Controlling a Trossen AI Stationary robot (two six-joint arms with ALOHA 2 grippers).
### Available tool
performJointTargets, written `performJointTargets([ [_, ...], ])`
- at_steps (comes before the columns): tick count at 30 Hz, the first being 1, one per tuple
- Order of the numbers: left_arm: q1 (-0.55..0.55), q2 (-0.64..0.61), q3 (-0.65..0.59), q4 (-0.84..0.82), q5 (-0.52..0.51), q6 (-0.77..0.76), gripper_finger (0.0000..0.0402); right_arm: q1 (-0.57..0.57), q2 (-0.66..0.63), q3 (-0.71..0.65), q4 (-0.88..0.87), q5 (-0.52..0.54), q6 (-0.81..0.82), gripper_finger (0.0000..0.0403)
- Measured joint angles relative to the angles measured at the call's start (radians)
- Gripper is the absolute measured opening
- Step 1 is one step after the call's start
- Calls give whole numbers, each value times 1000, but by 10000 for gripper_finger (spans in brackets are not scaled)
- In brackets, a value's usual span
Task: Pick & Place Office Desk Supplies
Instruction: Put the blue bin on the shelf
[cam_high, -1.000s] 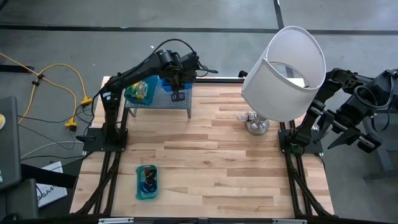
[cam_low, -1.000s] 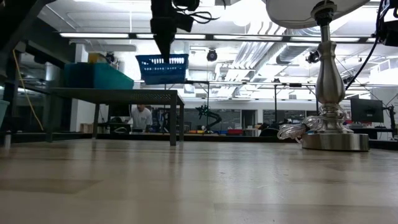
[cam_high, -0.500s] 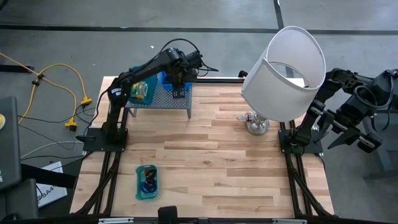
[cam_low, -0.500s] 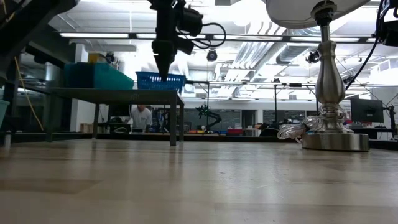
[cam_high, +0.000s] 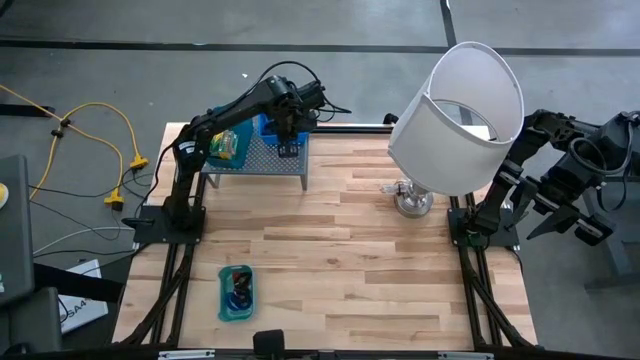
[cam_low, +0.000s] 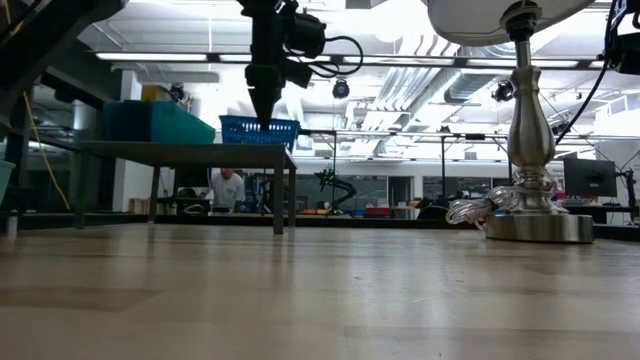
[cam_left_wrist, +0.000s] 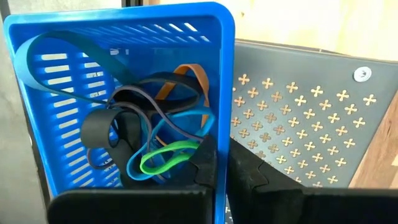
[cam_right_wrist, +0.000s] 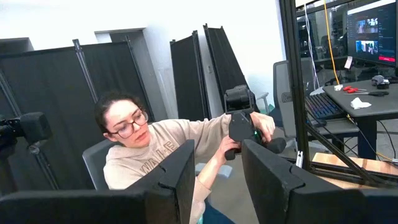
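Note:
A blue slotted basket (cam_left_wrist: 124, 93) stands on the grey perforated rack (cam_high: 270, 165) at the far left of the table. It holds several rubber bands: black, blue, green and orange (cam_left_wrist: 155, 143). My left gripper (cam_left_wrist: 222, 180) is shut on the basket's wall and points steeply down over the rack (cam_low: 180, 150). My right gripper (cam_right_wrist: 217, 180) stands open and level, raised beyond the table's right edge, with nothing between its fingers. My left gripper pinches the basket's side wall at its rim (cam_left_wrist: 222, 146), one finger (cam_left_wrist: 202, 171) inside the basket and one (cam_left_wrist: 249, 177) outside. The fingers come from above, pointing down. The basket (cam_low: 258, 130) stands upright with its bottom on the rack's top.
A teal tray (cam_high: 225, 145) with yellow-green packets sits on the rack's left part. Another teal tray (cam_high: 236, 292) with small items lies near the table's front left. A big white-shaded lamp (cam_high: 455, 100) stands at the far right. A person sits beyond the table (cam_right_wrist: 161, 155).
My left gripper has gone down and slightly toward the far edge with the blue basket. The basket, which hung clear above the rack, now stands on it. The gripper has stayed shut and then kept still.

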Motion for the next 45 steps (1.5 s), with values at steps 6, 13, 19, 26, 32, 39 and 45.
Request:
performJointTargets([
  [6, 0, 0, 0, -4, 0, 3, 25, 0, 0, 0, 0, 0, 0, 120],
  [13, 0, 0, 0, -5, -1, 13, 61, 0, 0, 0, 0, 0, 0, 120],
  [19, 0, 0, 0, -5, -4, 19, 76, 0, 0, 0, 0, 0, 0, 120],
  [26, -1, 0, 0, -5, -5, 22, 77, 0, 0, 0, 0, 0, 0, 120],
  [32, -1, 0, 0, -5, -19, 31, 77, 0, 0, 0, 0, 0, 0, 120],
  [39, -1, -1, 0, -5, -19, 22, 77, 0, 0, 0, 0, 0, 0, 120],
  [45, -1, -1, 0, -5, 0, 21, 77, 0, 0, 0, 0, 0, 0, 120],
])
